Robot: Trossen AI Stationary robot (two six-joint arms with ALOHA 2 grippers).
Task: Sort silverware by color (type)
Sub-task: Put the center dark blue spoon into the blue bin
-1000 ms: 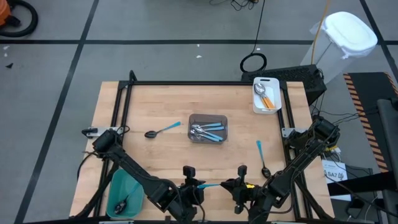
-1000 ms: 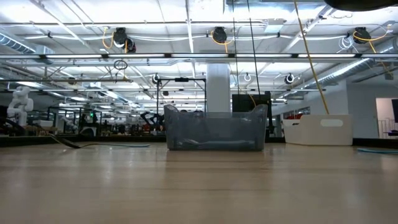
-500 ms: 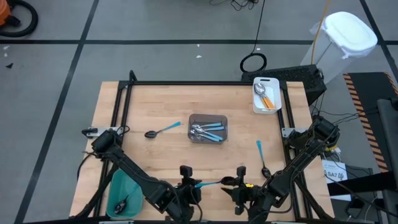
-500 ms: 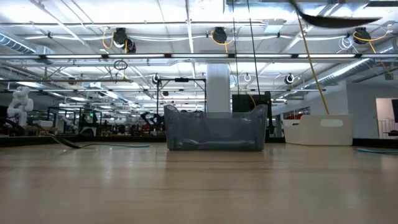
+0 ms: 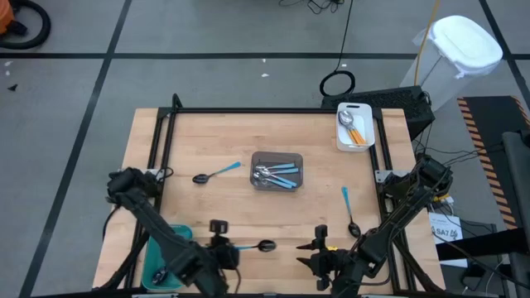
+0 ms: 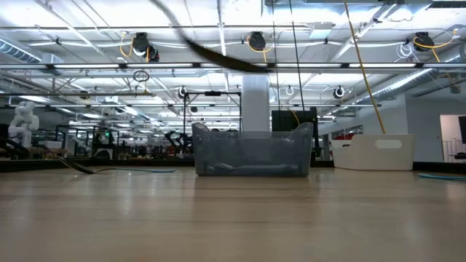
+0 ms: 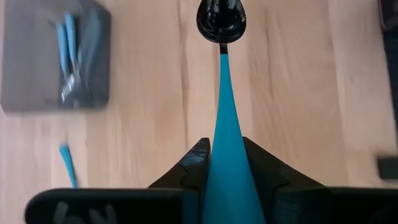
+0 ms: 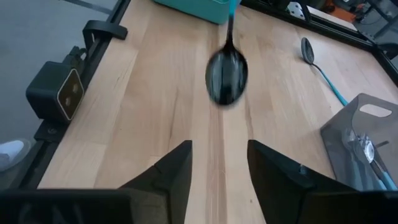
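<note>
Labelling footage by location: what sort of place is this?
Probably a robotics lab in a large industrial hall: exposed ceiling pipes, other equipment rigs behind, and a framed wooden table.

You had a wooden table [image 5: 207,141] with a black frame. On it sat a grey bin [image 5: 277,171] mid-table, a white tray [image 5: 355,126] at one far corner, a teal bin [image 5: 159,257] near you, and two loose spoons [image 5: 215,173] [image 5: 349,211].

The left gripper [image 5: 225,248] holds a black-bowled, blue-handled spoon [image 5: 255,246] near the table's front edge, beside the teal bin [image 5: 156,248]. The right gripper [image 5: 319,251] waits just opposite, fingers apart.
</note>
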